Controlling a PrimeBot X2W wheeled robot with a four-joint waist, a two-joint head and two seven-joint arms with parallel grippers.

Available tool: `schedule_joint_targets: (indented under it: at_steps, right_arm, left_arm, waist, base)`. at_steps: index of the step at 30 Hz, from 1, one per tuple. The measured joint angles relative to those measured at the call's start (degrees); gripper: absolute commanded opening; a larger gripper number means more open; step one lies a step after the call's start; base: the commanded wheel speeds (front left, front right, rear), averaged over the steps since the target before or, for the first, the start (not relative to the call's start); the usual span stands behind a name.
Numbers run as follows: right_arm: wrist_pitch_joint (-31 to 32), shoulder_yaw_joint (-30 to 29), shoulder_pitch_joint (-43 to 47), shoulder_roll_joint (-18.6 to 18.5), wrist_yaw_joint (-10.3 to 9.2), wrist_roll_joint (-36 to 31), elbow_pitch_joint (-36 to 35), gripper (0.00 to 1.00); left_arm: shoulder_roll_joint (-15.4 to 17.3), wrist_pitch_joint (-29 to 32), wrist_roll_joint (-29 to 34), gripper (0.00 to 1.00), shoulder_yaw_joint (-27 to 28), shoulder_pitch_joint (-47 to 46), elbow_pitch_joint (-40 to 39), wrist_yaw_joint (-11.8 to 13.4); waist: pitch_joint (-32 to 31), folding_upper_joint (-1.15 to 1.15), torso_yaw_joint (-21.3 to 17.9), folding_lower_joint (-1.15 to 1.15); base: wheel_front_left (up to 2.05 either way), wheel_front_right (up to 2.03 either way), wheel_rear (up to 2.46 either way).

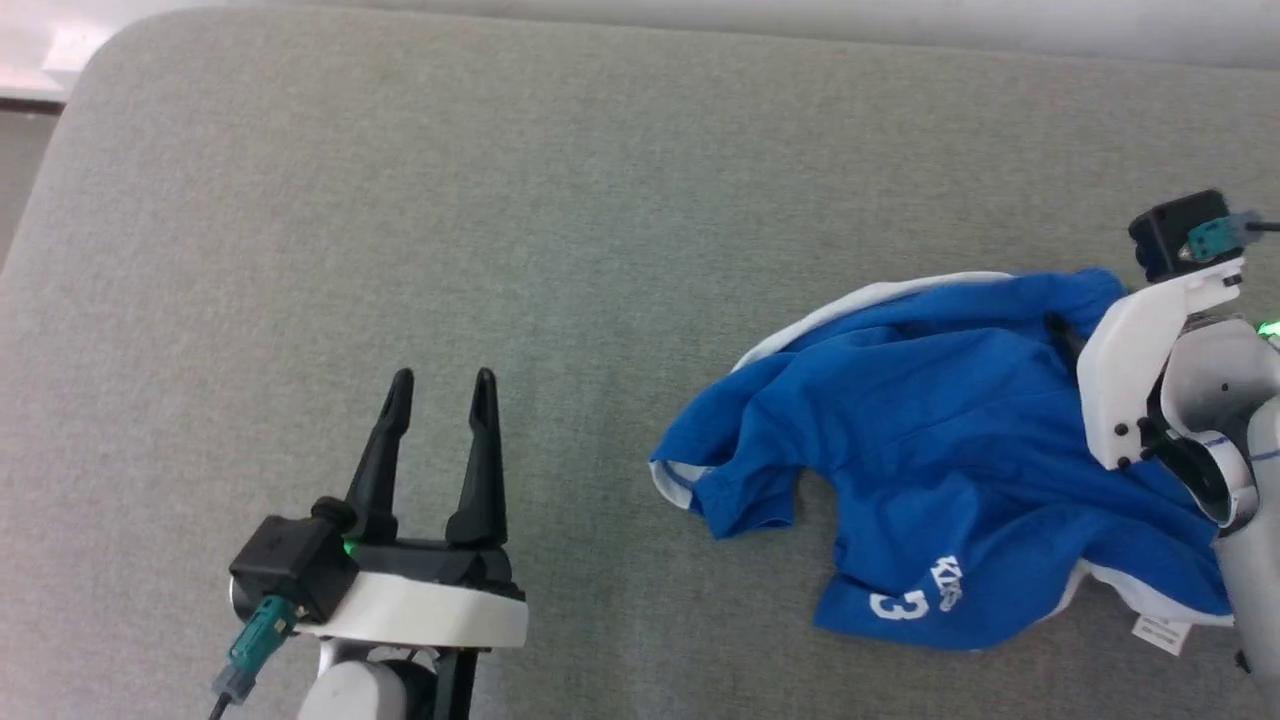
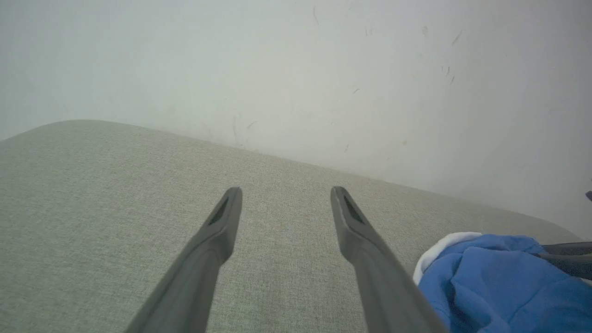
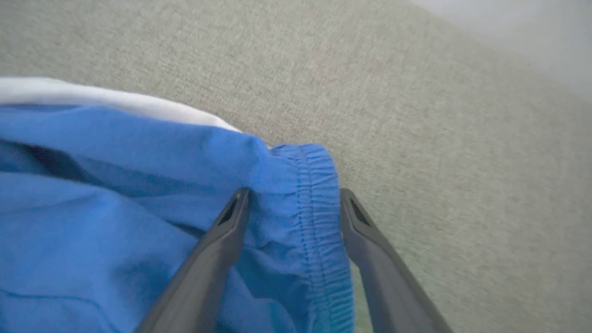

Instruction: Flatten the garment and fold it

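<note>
Head view is showing the garment (image 1: 950, 440) lying crumpled at the right side of the grey-green cushion (image 1: 500, 200), with its white tag (image 1: 1160, 632) at the near edge. The left gripper (image 1: 443, 380) is holding its fingers spread and empty, with bare cushion all around. The right gripper (image 3: 294, 194) is standing open, straddling the elastic waistband (image 3: 319, 222). A pale wall (image 2: 296, 69) is rising behind the cushion's far edge.

Table (image 1: 420, 180) covered in grey-green woven fabric, rounded far-left corner. Pale wall (image 2: 296, 69) directly behind, marked with small scuffs. Even, diffuse lighting.
</note>
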Motion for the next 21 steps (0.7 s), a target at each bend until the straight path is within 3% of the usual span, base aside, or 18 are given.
schedule_joint_targets:
  at_steps: [4,5,6,7,13,21]
  right_arm:
    - [3.3,1.9,-2.0,-1.0,-0.04,1.5,5.4,1.00]
    - [3.9,2.1,-2.8,-1.3,-0.04,2.2,6.0,0.44]
    - [3.9,2.4,-3.4,-1.5,-0.03,2.6,6.4,0.14]
    - [3.4,2.8,-3.7,-1.7,-0.03,2.7,6.6,0.00]
    - [-6.6,1.3,-5.9,-1.5,0.01,-1.4,9.5,0.00]
    - [-17.7,-12.2,-11.1,-1.1,0.00,-15.5,13.8,0.00]
  left_arm:
    - [0.0,0.0,0.0,1.00,-0.4,-0.4,0.4,-0.4]
    - [0.0,0.0,0.0,1.00,-0.5,-0.4,0.5,-0.4]
    - [0.0,0.0,0.0,1.00,-0.5,-0.4,0.6,-0.4]
    - [0.0,0.0,0.0,1.00,-0.5,-0.4,0.6,-0.4]
    - [0.0,0.0,-0.1,1.00,-0.7,-0.4,0.7,-0.4]
    - [0.0,0.0,-0.3,1.00,-1.4,-1.7,0.6,-0.4]
  waist:
    - [1.0,0.00,1.6,-0.01]
    - [1.2,0.00,2.0,-0.01]
    - [1.3,0.00,2.2,-0.01]
    - [1.3,0.00,2.4,-0.01]
    - [1.0,0.00,2.1,0.00]
    - [2.9,0.00,2.1,0.00]
  base:
    - [0.00,0.00,0.00]
    - [0.00,0.00,0.00]
    - [0.00,0.00,0.00]
    - [0.00,0.00,0.00]
    - [0.00,0.00,0.00]
    - [0.00,0.00,0.00]
